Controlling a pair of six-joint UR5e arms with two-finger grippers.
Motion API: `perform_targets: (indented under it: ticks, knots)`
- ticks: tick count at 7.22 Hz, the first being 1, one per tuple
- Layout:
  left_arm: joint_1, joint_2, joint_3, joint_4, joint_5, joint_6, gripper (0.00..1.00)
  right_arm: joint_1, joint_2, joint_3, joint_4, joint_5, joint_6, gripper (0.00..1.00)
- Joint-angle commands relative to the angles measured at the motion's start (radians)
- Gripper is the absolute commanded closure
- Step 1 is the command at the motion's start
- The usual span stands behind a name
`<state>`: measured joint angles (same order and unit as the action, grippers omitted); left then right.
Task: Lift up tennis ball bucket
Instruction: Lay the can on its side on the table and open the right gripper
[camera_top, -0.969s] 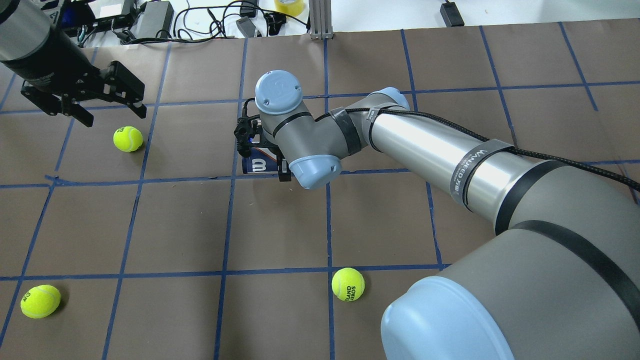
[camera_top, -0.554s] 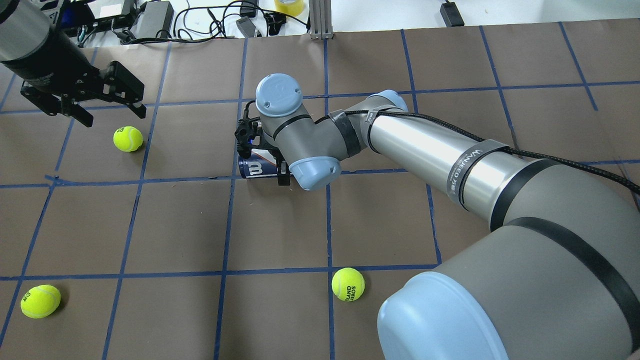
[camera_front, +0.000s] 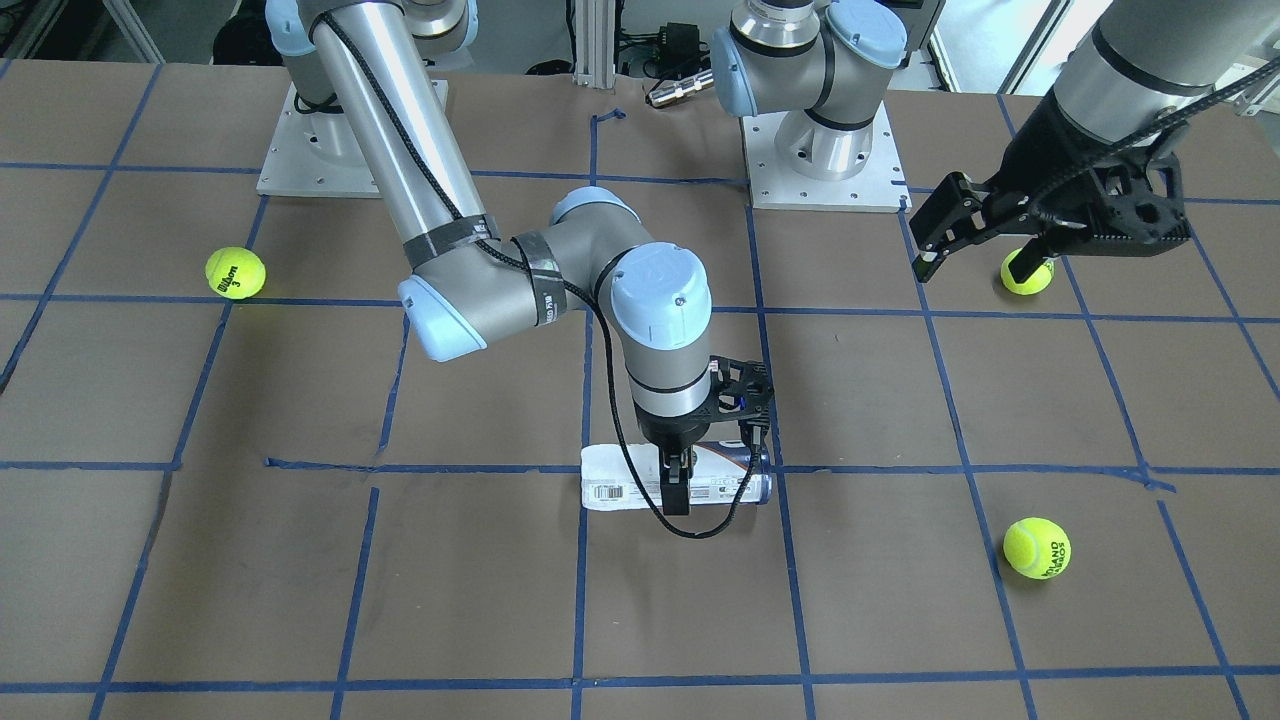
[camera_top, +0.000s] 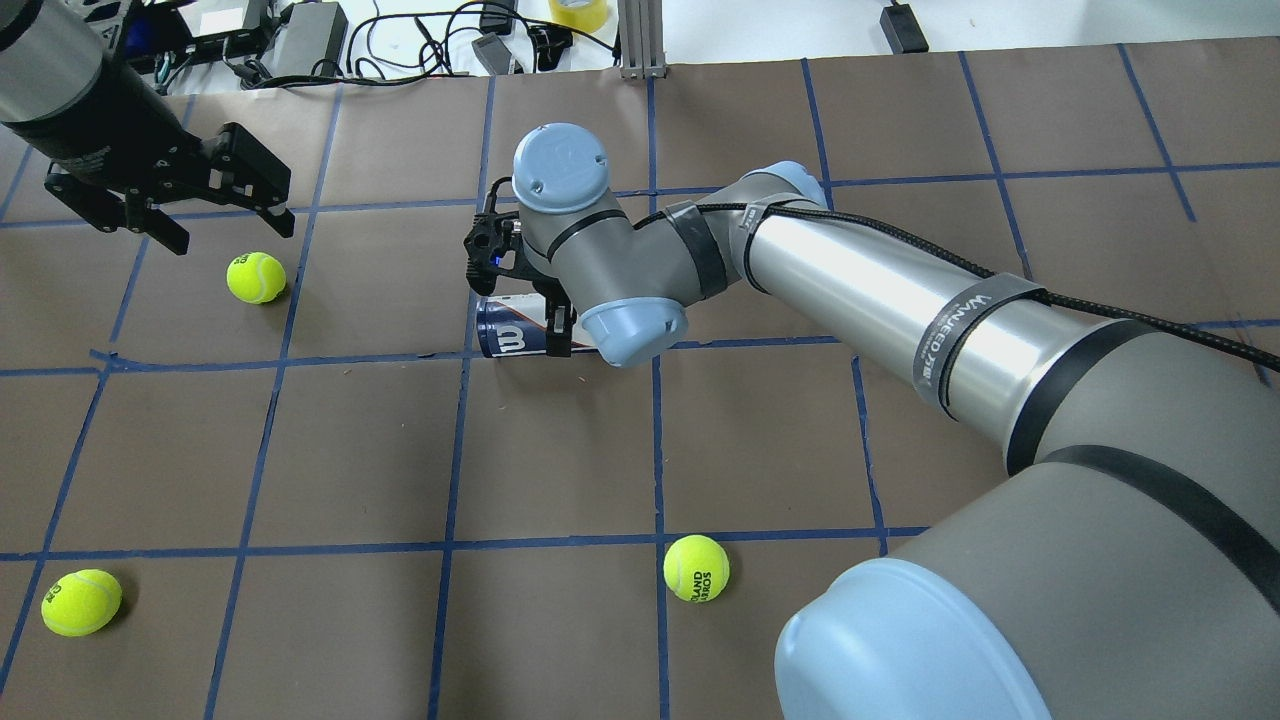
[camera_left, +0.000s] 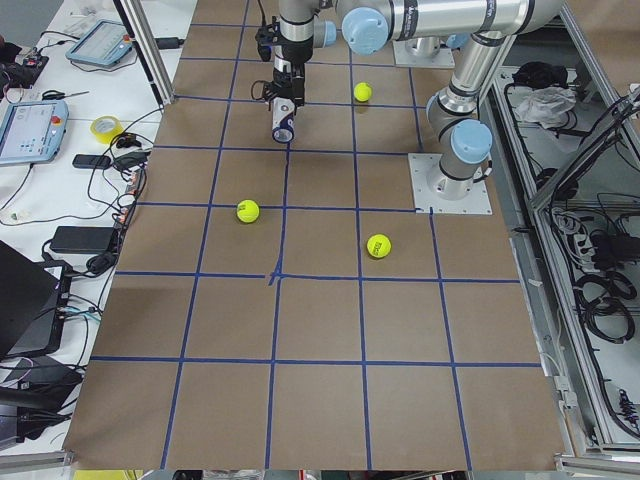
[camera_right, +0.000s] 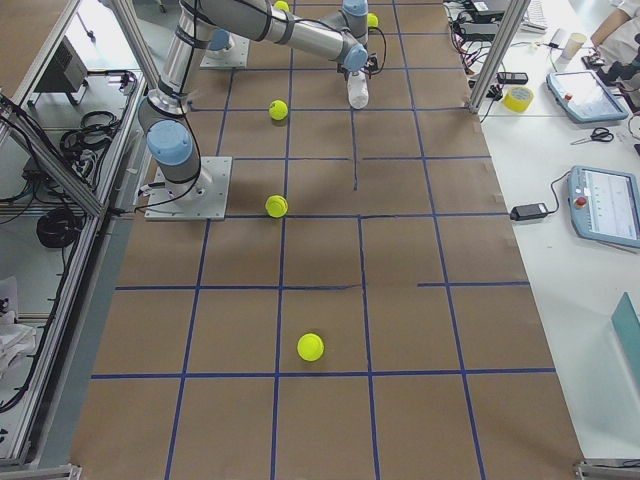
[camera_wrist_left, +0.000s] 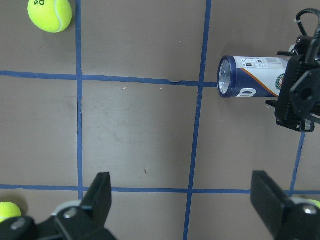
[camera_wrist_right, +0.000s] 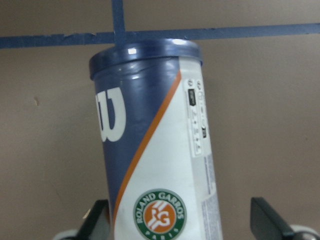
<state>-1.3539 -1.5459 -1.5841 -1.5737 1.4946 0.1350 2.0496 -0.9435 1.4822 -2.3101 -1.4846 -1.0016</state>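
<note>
The tennis ball bucket (camera_front: 620, 487) is a tube with a white label and a navy band, lying on its side near the middle of the table. My right gripper (camera_front: 684, 478) comes down over its middle with one finger on each side and is open. The tube sits on the brown surface, slightly tilted in the right wrist view (camera_wrist_right: 150, 150). It also shows in the overhead view (camera_top: 505, 338) and the left wrist view (camera_wrist_left: 250, 82). My left gripper (camera_top: 230, 237) is open and empty, hovering far to the left.
Five yellow-green tennis balls lie loose: one (camera_top: 256, 277) under my left gripper, one (camera_top: 81, 602) at the near left, one (camera_top: 696, 568) near the middle front, two on the right. Cables and devices line the far edge (camera_top: 300, 40). Blue tape lines grid the brown table.
My right wrist has risen and shifted slightly left, and the tube has stayed on the table, showing more of its navy end. My left arm has hardly moved.
</note>
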Motion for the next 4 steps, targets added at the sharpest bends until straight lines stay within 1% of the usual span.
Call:
perform_targets:
  ticks: [1,2,3,4]
  knots:
    - [0.003,-0.008,0.001,0.000,0.001,0.000,0.00,-0.067,-0.091,0.000,0.027,0.058,0.093,0.00]
    - [0.003,-0.023,-0.002,0.001,0.003,0.003,0.00,-0.115,-0.139,0.001,0.110,0.087,0.119,0.00]
    - [0.001,-0.051,-0.013,0.026,-0.008,-0.003,0.00,-0.152,-0.185,0.000,0.164,0.093,0.132,0.00]
    - [0.001,-0.074,-0.054,0.116,-0.101,-0.005,0.00,-0.192,-0.236,-0.002,0.223,0.092,0.182,0.00]
